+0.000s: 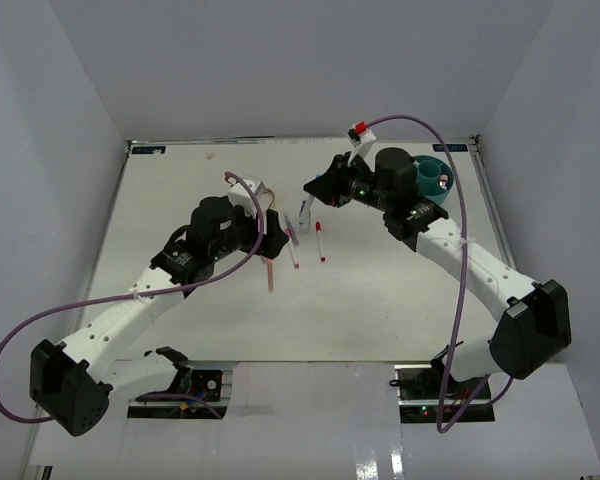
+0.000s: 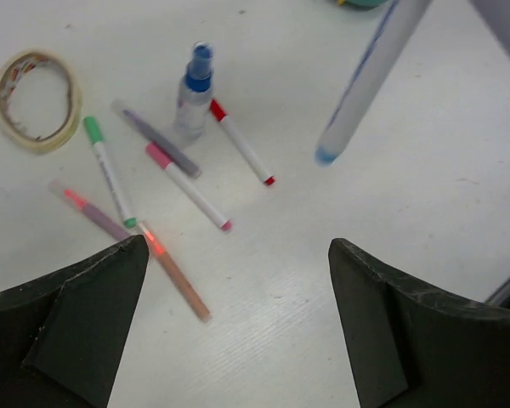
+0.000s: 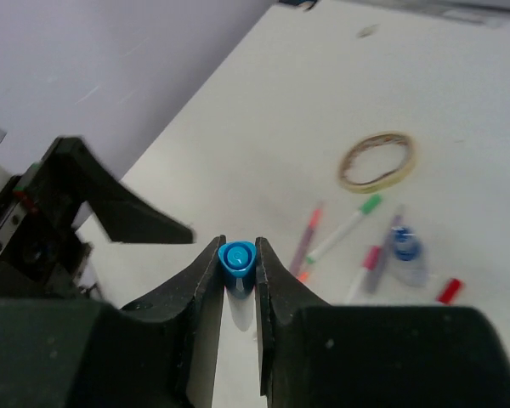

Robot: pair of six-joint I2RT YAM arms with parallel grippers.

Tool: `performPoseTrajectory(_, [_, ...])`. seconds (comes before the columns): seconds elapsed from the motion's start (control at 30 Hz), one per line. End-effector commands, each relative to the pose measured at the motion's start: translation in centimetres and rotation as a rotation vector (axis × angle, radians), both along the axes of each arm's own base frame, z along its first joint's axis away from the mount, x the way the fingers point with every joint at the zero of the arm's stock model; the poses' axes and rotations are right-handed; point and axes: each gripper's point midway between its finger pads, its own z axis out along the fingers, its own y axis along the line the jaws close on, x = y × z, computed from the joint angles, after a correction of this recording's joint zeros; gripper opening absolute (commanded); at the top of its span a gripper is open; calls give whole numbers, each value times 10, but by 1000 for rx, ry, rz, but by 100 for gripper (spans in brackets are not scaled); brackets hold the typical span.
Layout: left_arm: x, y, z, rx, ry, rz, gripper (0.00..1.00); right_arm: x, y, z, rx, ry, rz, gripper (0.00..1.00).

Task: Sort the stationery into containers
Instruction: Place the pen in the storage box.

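My right gripper (image 3: 237,272) is shut on a blue-capped pen (image 3: 237,257) and holds it above the table; from above the pen (image 1: 305,212) hangs below the gripper (image 1: 316,186). It also shows in the left wrist view (image 2: 370,81). My left gripper (image 2: 238,327) is open and empty above the table, near an orange pen (image 2: 174,274). Lying together are a green-capped pen (image 2: 109,170), a pink-capped pen (image 2: 187,185), a red-capped pen (image 2: 242,153), a purple pen (image 2: 157,138), a small blue-capped bottle (image 2: 195,93) and a tan loop (image 2: 36,100). The teal organiser (image 1: 435,178) stands at the back right, behind the right arm.
White walls enclose the table on the left, back and right. The left gripper (image 1: 276,234) and the right gripper are close together over the middle of the table. Purple cables loop off both arms.
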Motion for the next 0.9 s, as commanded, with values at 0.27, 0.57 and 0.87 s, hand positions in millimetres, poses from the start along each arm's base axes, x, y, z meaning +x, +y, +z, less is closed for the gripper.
performPoseTrajectory(0.27, [44, 89, -67, 142, 257, 401, 98, 168, -203, 55, -333, -373, -824, 8])
performPoseTrajectory(0.57, [50, 130, -85, 215, 289, 544, 98, 257, -276, 36, -596, -505, -991, 8])
performPoseTrajectory(0.87, [49, 127, -93, 228, 312, 525, 98, 300, -299, -18, -678, -458, -984, 8])
